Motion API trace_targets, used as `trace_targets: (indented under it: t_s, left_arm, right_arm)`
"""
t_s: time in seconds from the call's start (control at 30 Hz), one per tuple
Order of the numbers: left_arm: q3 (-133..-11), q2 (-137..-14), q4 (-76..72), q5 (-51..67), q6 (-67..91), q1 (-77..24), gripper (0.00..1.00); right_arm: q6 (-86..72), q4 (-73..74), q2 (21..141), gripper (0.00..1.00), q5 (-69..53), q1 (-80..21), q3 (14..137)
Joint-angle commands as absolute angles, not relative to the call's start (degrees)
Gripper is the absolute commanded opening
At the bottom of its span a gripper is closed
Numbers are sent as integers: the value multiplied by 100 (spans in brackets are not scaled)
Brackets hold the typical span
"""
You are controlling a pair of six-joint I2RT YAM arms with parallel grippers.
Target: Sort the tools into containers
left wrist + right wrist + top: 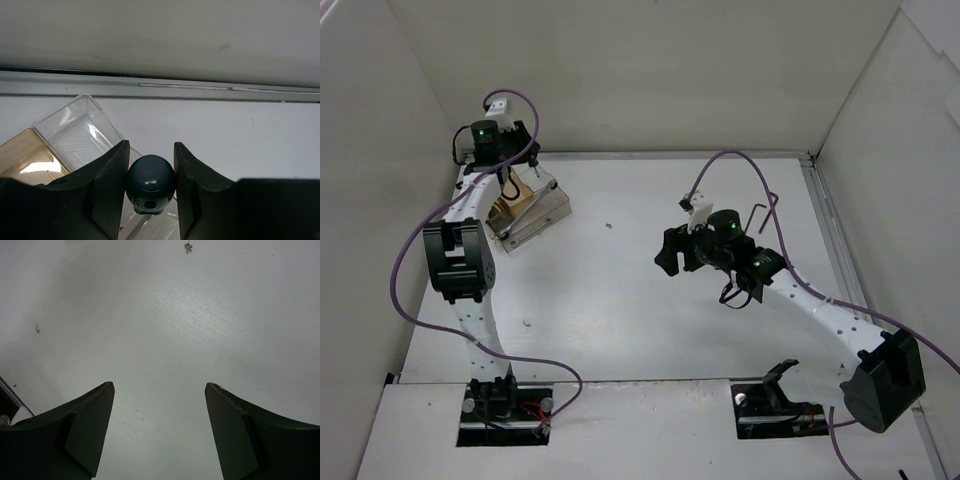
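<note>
While the left gripper (150, 148) clamps the green-handled screwdriver (150, 183) over the organiser tray (75, 125), the right gripper (159, 390) hangs unclenched above the bare table (175, 315).
From the left wrist, the handle's rounded dark-green butt sits pinched between both fingers, touching each; the tray's clear compartment and a tan-tinted one (25, 157) lie below and to the left, near the far rail (200, 90). Overhead, the tray sits at the table's far left, under that arm. The right jaws stand wide apart with nothing between them. A dark L-shaped hex key (761, 214) lies on the table just behind the right wrist, well apart from the tray, beside a loop of purple cable (740, 158).
</note>
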State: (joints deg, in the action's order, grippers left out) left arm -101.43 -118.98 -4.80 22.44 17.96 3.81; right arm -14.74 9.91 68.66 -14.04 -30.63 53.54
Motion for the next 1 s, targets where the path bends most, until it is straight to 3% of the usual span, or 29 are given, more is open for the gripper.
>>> trace_targets:
  t_s: [0.0, 0.33, 0.63, 0.73, 0.97]
  left_arm:
    - [-10879, -11916, -993, 2382, 1635, 501, 0]
    - [-11759, -13034, -844, 2628, 1836, 624, 0]
    - [-11532, -13298, -888, 2444, 2162, 677, 1]
    - [-11531, -13280, -774, 2391, 2188, 677, 8]
    - [-11444, -13105, -554, 2312, 2180, 677, 33]
  right_arm:
    - [-1328, 843, 6662, 71, -1389, -3006, 5449]
    - [-1389, 1002, 6881, 70, -1476, -2944, 5449]
    - [-1380, 1098, 6891, 71, -1327, -2900, 5467]
    - [-1406, 1090, 6935, 71, -1257, -2874, 5484]
    - [-1521, 1116, 6952, 71, -976, -2751, 5572]
